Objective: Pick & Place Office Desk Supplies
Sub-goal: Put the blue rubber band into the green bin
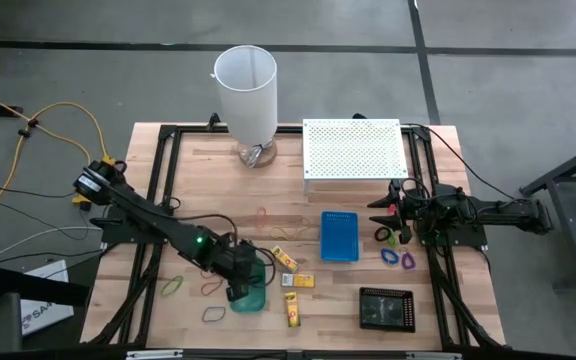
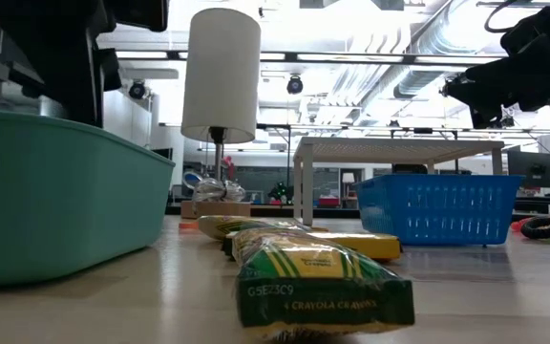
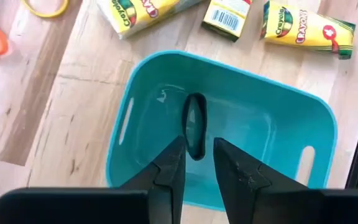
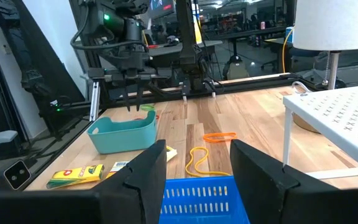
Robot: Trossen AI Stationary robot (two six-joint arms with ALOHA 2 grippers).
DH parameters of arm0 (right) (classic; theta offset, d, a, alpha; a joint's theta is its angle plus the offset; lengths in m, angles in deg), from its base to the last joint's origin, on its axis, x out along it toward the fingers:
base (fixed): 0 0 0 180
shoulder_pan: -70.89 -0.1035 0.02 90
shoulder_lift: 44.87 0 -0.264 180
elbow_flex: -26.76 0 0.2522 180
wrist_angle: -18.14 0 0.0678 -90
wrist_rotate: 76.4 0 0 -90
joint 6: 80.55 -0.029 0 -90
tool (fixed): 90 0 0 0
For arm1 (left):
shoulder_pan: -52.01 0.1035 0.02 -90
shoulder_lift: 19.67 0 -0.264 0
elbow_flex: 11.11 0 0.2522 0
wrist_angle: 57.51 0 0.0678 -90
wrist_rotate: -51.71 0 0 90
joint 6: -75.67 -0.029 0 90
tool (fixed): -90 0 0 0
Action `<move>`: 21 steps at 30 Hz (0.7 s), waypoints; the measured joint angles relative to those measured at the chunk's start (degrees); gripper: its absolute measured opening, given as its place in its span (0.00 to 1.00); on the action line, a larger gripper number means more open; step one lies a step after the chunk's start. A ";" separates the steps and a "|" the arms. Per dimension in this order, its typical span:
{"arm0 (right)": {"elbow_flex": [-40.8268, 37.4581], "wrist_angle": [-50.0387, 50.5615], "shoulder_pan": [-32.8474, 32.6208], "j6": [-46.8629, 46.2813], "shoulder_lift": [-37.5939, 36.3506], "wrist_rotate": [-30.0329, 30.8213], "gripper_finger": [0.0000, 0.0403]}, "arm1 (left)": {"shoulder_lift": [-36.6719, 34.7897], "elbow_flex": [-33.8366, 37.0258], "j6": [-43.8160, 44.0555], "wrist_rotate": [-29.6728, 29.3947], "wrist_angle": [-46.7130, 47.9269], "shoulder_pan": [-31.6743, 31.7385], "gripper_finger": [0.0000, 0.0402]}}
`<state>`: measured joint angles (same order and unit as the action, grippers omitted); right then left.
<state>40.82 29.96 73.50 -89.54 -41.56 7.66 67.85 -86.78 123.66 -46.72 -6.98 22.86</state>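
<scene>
A pale wooden plank table (image 1: pixel 268 230) is seen on a grey floor; behind it, a bright workshop with ceiling ducts. Above the smooth teal tray (image 3: pixel 272 118), the left gripper (image 3: pixel 197 163) is held with fingers parted, empty; a dark loop (image 3: pixel 195 124) lies in the tray. Yellow crayon packets (image 1: pixel 286 260) lie just beside it. The perforated blue basket (image 1: pixel 340 236) sits mid-table. At right, the right gripper (image 1: pixel 380 211) is held open, near purple clips (image 1: pixel 399 259).

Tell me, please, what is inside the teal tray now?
Inside the teal tray lies one dark oval loop. The left end effector, open above it, covers part of the floor, so anything beneath its fingers is hidden.
</scene>
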 joint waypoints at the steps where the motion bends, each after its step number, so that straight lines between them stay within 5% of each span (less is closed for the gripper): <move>1: 0.02 0.00 0.02 0.00 0.00 -0.02 0.41 | -0.06 0.00 0.00 -0.08 0.30 0.00 0.20; 10: 0.00 0.00 0.02 0.00 0.00 -0.02 0.41 | -1.00 0.00 1.36 -0.69 3.45 -2.39 0.20; 21: 0.00 0.00 0.00 0.00 0.00 -0.02 0.41 | -2.40 0.15 18.76 -6.88 12.88 -15.50 0.20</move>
<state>40.82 29.96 73.50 -89.54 -41.56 7.64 65.45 -86.63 142.41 -53.61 5.90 7.36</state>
